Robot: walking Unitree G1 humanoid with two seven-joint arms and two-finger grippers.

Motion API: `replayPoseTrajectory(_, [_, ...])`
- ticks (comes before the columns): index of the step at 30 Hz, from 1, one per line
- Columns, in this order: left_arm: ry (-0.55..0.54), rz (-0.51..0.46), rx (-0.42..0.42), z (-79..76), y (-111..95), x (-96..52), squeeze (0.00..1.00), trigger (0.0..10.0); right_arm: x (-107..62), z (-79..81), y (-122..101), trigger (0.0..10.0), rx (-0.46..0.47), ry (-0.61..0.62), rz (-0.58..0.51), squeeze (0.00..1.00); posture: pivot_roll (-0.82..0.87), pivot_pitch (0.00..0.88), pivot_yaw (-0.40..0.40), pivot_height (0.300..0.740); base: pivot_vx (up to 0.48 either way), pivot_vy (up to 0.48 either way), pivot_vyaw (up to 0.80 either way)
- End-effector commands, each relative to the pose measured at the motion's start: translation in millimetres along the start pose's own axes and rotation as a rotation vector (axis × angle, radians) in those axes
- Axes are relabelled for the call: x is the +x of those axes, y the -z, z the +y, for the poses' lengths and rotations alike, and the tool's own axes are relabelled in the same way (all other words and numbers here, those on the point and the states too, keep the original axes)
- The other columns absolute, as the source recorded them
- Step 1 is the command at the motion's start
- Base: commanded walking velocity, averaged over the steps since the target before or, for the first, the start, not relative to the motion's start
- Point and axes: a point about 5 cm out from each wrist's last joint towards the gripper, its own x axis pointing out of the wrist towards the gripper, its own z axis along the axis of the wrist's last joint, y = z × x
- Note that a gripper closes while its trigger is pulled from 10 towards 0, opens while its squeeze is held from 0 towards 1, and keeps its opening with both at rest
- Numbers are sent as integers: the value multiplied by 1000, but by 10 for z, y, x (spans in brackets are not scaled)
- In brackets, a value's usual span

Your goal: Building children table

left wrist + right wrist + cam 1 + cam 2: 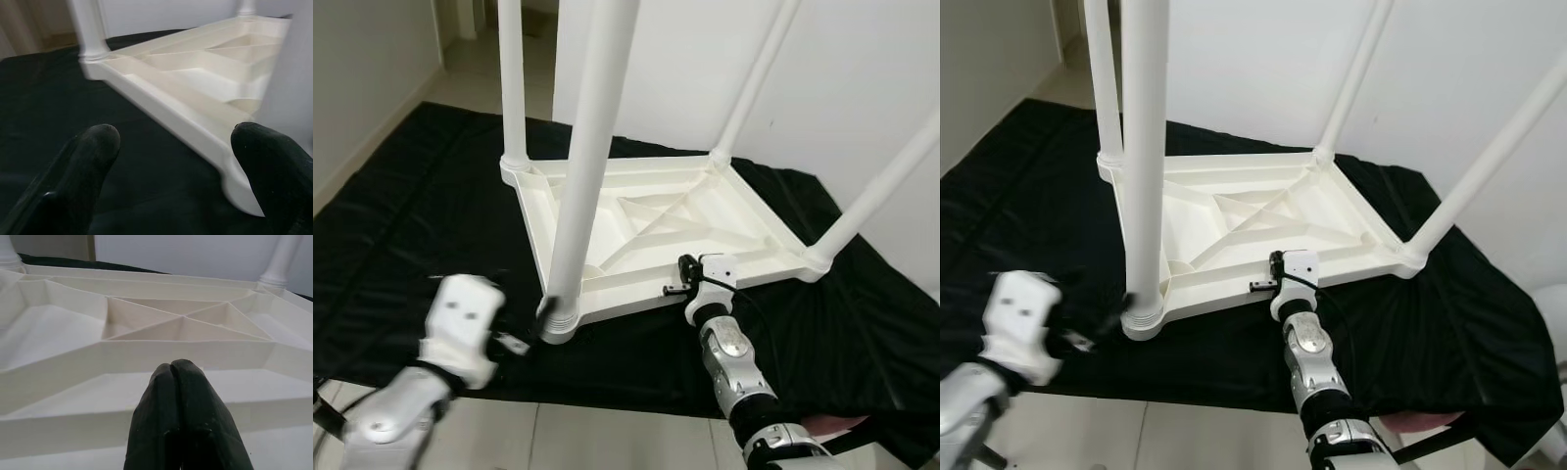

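Reaching in at the near-left corner, the left gripper [530,328] has its two black fingers [93,147] spread wide, empty, with the nearest leg [587,166] and its ribbed collar just ahead of the fingertips and slightly to their inner side. The white children's table [646,230] lies upside down on a black cloth [401,215], ribbed underside up, and all four legs appear seated in their corner sockets and standing upward. Judging from this, the step in hand is likely checking or tightening this near leg. To do it well, the open fingers should straddle the leg low, just above the collar, where the post is stiffest, and close squarely so it does not lever sideways in its socket. Beyond this gripper, the far-left leg [512,88] rises from its corner. Further to the right, the right gripper [677,284] has its fingers [183,401] pressed together, holding nothing, its tips over the near edge of the tabletop rim [636,299]; whether they touch it I cannot tell. Pressing down there would steady the top while the other arm works, and that pressure should stay gentle so the light plastic does not slide on the cloth.
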Motion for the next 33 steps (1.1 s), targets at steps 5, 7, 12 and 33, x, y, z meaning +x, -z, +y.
replayPoseTrajectory(5, [-14,4,-12,68,35,-83,0,10000,-40,-42,58,10000,-3,9,29,0,178,0,-175,740,0,0,0])
replayPoseTrajectory(7, [-62,17,2,135,44,-79,0,10000,-53,-79,71,10000,-7,18,34,0,175,0,-171,740,0,0,0])
replayPoseTrajectory(12, [-150,9,10,144,13,34,0,10000,-51,-94,71,10000,-6,25,35,0,161,0,-165,740,0,0,0])
replayPoseTrajectory(33, [-289,-12,1,-288,-100,785,0,10000,-211,-259,81,10000,-9,115,19,0,80,0,-125,740,0,0,0])
